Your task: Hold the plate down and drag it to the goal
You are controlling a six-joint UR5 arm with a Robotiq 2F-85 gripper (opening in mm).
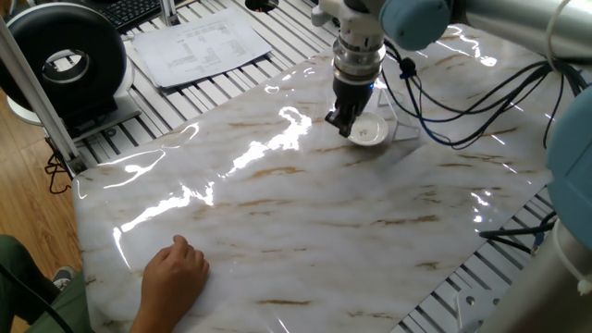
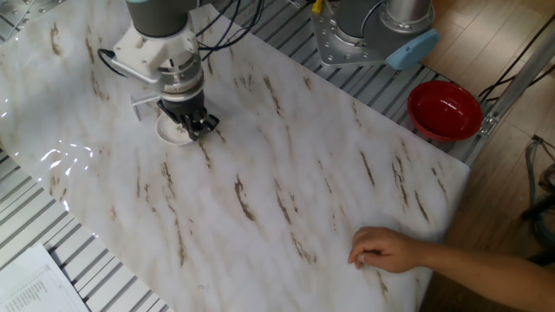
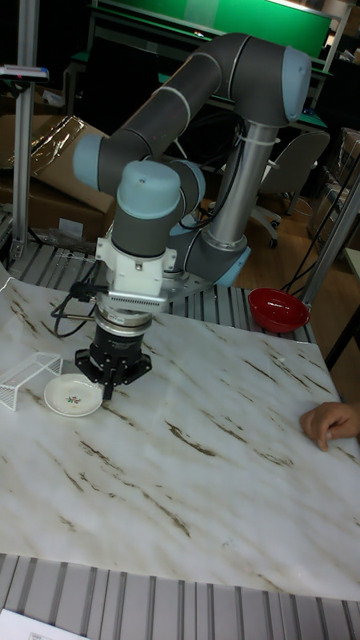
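Note:
The plate (image 1: 368, 133) is a small white dish lying on the marble-patterned table. It also shows in the other fixed view (image 2: 172, 133) and the tall fixed view (image 3: 72, 396). The goal (image 1: 400, 115), a small white wire rack, lies right behind the plate; its pale edges (image 3: 24, 377) stand just left of the plate in the tall fixed view. My gripper (image 1: 339, 121) hangs beside the plate, off its rim on the side away from the goal, fingers together and holding nothing. The gripper (image 3: 112, 384) sits low over the table.
A person's hand (image 1: 173, 270) rests on the table's near corner. A red bowl (image 2: 445, 109) sits off the table by the arm's base. Papers (image 1: 199, 46) and a black round device (image 1: 63, 63) lie beyond the table edge. Cables (image 1: 462, 102) trail behind the arm.

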